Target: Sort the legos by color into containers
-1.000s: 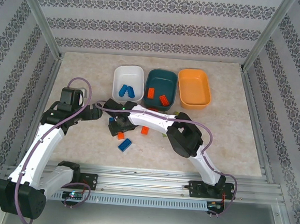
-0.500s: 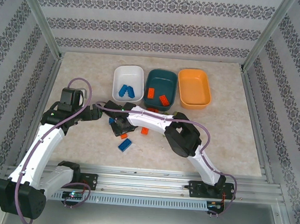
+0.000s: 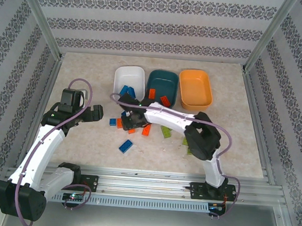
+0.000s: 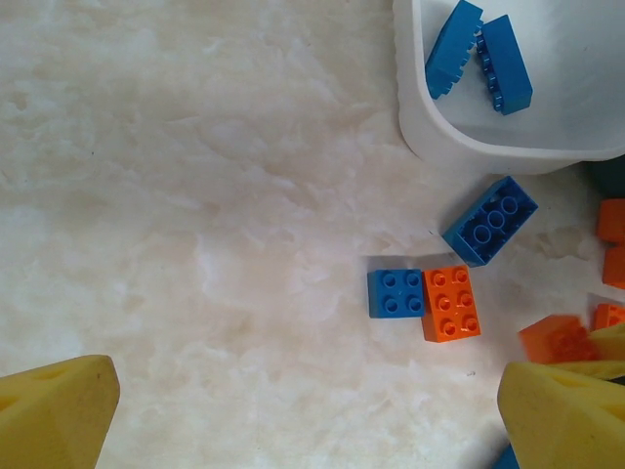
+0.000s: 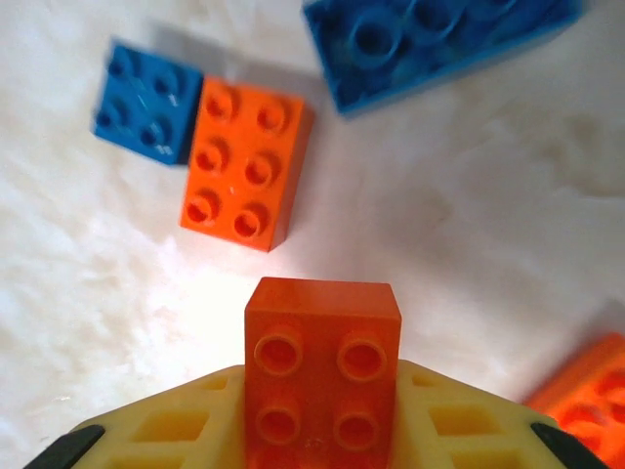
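Note:
My right gripper is shut on a small orange lego, held a little above the table; from above this gripper hangs just below the white container. Under it lie an orange lego, a small blue lego and a long blue lego. My left gripper is open over bare table, left of the blue lego and orange lego pair. Blue legos lie in the white container. Orange legos lie in the teal container. The orange container holds nothing.
Loose on the table are a blue lego, an orange lego and green legos near the right arm's elbow. Patterned walls and metal posts enclose the table on three sides.
My right gripper has shut on the small orange lego and lifted it, shifting right and toward the containers. Its elbow swung right, uncovering green legos. The left arm has stayed put.

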Tool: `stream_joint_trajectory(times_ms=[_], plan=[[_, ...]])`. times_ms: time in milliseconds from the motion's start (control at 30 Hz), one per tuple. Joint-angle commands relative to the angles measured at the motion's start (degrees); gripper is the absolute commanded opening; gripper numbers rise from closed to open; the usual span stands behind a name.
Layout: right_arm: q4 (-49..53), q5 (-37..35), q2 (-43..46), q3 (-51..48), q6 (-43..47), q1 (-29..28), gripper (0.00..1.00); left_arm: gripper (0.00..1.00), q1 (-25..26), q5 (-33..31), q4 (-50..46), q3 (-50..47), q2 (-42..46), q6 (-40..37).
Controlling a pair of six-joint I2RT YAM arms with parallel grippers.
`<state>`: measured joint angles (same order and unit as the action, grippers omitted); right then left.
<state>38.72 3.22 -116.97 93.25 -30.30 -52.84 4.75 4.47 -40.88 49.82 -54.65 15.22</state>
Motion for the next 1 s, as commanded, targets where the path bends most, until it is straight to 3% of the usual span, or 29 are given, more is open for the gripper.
stream_joint_trajectory(times_ms=[0,267,533,967], plan=[[-3.14,3.35,6.27,-1.47,-1.10,3.00,0.34,1.00,-0.70,1.21,0.46,-0.48,0.16,-0.06],[-4.35,4.86,11.94,-1.74,0.68,14.00,0.34,1.00,-0.75,6.32,2.08,-0.81,0.78,-1.05],[-3.59,5.18,6.70,3.54,2.34,23.66,0.34,1.00,-0.63,12.46,4.52,-1.74,0.34,-1.10],[0.03,5.25,-6.99,13.09,3.85,27.57,0.34,1.00,0.71,24.35,7.58,-3.06,-5.41,-0.90]])
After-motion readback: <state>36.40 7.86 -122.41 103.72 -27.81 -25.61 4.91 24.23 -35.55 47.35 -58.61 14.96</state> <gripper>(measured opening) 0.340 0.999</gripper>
